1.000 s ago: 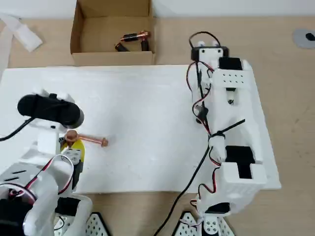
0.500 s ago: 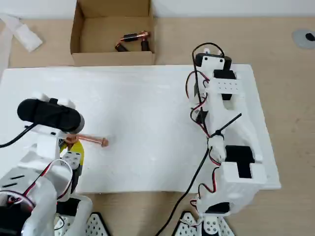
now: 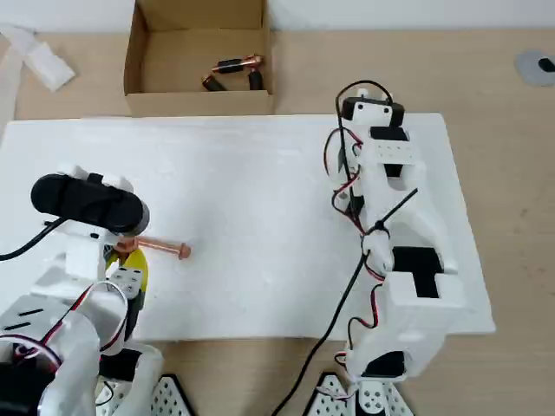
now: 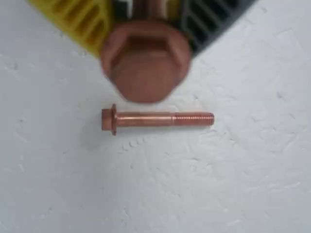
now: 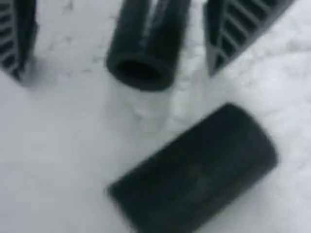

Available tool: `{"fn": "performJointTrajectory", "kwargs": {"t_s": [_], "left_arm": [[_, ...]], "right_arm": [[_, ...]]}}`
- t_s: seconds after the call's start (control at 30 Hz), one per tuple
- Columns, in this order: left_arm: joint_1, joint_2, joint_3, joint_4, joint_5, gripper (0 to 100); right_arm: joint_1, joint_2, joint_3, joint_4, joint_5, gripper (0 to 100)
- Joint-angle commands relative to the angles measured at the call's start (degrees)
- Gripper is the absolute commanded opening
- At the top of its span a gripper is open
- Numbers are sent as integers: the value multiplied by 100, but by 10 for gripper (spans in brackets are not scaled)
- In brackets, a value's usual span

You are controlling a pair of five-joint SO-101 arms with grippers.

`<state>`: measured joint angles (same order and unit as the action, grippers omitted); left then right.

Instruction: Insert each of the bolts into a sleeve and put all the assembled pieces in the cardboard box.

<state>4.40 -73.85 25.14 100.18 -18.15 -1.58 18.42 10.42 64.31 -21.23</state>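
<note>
Over the last second the right arm [image 3: 390, 217] has been drawn back from the far edge of the white sheet [image 3: 251, 173]. The right gripper [image 5: 116, 68] is spread wide around a sleeve [image 5: 143, 43] but nothing is gripped, so a pickup seems likely. Near the sheet's left edge, a bolt [image 4: 146, 63] is clamped in the left gripper [image 4: 146, 24], its head towards the wrist camera. A loose bolt [image 4: 158, 119] lies flat beside it, with its long axis roughly along the near edge.

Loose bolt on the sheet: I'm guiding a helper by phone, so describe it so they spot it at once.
On the white foam sheet, look beside the left gripper. The loose bolt lies flat there, its whole copper shank showing, unlike the other bolt clamped in that gripper.
</note>
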Motion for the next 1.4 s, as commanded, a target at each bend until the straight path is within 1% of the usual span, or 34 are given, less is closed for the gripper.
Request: {"fn": "performJointTrajectory", "kwargs": {"t_s": [0.0,0.2,0.33,0.6,0.73,0.9,1.07,1.23,1.37], "left_arm": [[-62,-13,-62,18,-149,6],[-62,-22,-70,18,-158,6],[-62,-22,-70,18,-158,6],[-62,-31,-70,18,-158,6],[-62,-31,-70,18,-158,6],[-62,-31,-70,18,-158,6],[-62,-31,-70,18,-158,6],[-62,-31,-70,18,-158,6],[-62,-31,-70,18,-158,6]], "right_arm": [[-101,303,-171,-167,-9,175],[-154,444,-198,158,0,109],[-312,462,-180,343,255,108],[-585,462,-163,598,220,108],[-585,470,-40,554,-193,109],[-602,470,-48,466,-484,109],[-611,470,-31,440,-1134,109],[-629,470,-22,440,-1222,107],[-875,470,-13,475,-1196,106]]}}
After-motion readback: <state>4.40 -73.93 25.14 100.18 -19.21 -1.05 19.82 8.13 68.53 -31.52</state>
